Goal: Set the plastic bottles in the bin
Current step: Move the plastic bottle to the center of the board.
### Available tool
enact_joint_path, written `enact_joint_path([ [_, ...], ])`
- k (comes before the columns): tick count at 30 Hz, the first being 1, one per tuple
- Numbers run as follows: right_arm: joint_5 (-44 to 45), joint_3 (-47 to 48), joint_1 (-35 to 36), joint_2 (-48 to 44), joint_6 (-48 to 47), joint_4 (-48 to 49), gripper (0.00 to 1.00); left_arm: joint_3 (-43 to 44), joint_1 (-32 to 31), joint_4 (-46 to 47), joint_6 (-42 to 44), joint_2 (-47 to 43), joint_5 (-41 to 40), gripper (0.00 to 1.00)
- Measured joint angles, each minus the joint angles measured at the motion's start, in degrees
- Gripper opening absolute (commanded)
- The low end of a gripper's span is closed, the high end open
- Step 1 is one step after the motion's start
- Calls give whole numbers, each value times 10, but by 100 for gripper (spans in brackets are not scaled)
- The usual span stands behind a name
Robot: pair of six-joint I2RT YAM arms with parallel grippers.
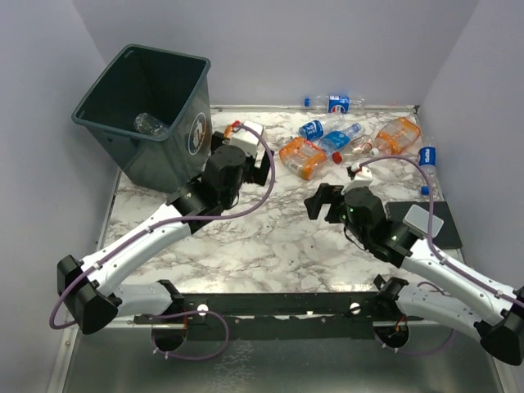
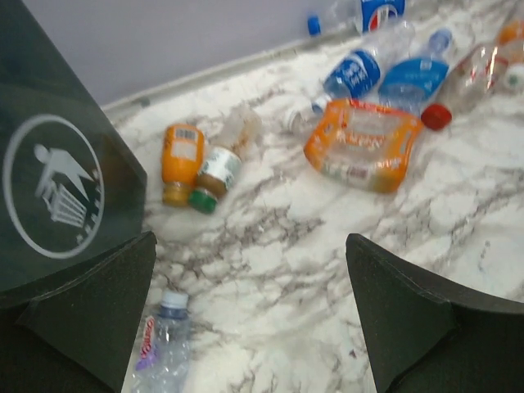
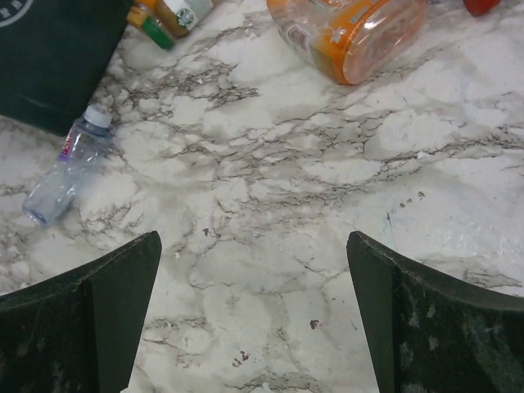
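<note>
**One bottle in the bin, the rest strewn over marble**

At the far left of the marble-patterned table (image 1: 270, 246): the dark green bin (image 1: 164, 168), upright, mouth open, its white round logo (image 1: 199, 131) turned toward the middle of the table. Inside, low against one wall, a single clear bottle (image 1: 150, 124).

Across the far right of the table, well apart from the bin: a cluster of plastic bottles (image 1: 340, 137), all lying on their sides. Nearest the middle, a squashed orange-tinted bottle (image 1: 303, 157). Just behind it, a blue-labelled bottle (image 1: 311, 128). Further right, a second orange bottle (image 1: 399, 133). Hard against the back wall, a blue-capped bottle (image 1: 336, 103) with a blue-and-red label. Near the right edge, a lone blue-wrapped bottle (image 1: 426, 155).

Closer to the bin, seen from the left wrist: a small orange bottle (image 2: 182, 160) and a green-capped bottle (image 2: 214, 173), side by side and touching or nearly so. Just beside the bin's foot, a small clear white-capped bottle (image 2: 164, 344), also on its side.

Left gripper (image 2: 251, 239): hangs beside the bin's logo face, over bare marble, fingers spread wide, gripping nothing.

Right gripper (image 3: 254, 237): hovers over bare table near the middle, short of the squashed orange-tinted bottle, fingers likewise wide apart and empty.
</note>
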Motion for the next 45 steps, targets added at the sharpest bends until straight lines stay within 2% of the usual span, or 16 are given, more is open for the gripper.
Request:
enact_joint_path([
  [4,-7,-2,-23,41,19,15,99,-82,0,-4,-36,-22,31,99],
  [11,-78,4,-172,181,79,96,91,-164,0,17,-96,-38,56,99],
  [17,-127,92,-248,347,138,143,91,-250,0,68,-145,-89,82,99],
  [27,-131,284,-261,525,208,130,82,-269,-4,109,-171,-132,90,99],
  [32,-131,299,-261,561,225,88,79,-269,-4,111,-177,-132,91,99],
  [36,-130,308,-261,577,233,60,64,-268,-4,111,-180,-128,94,99],
  [45,-129,317,-260,587,242,50,47,-268,-4,110,-181,-125,94,99],
])
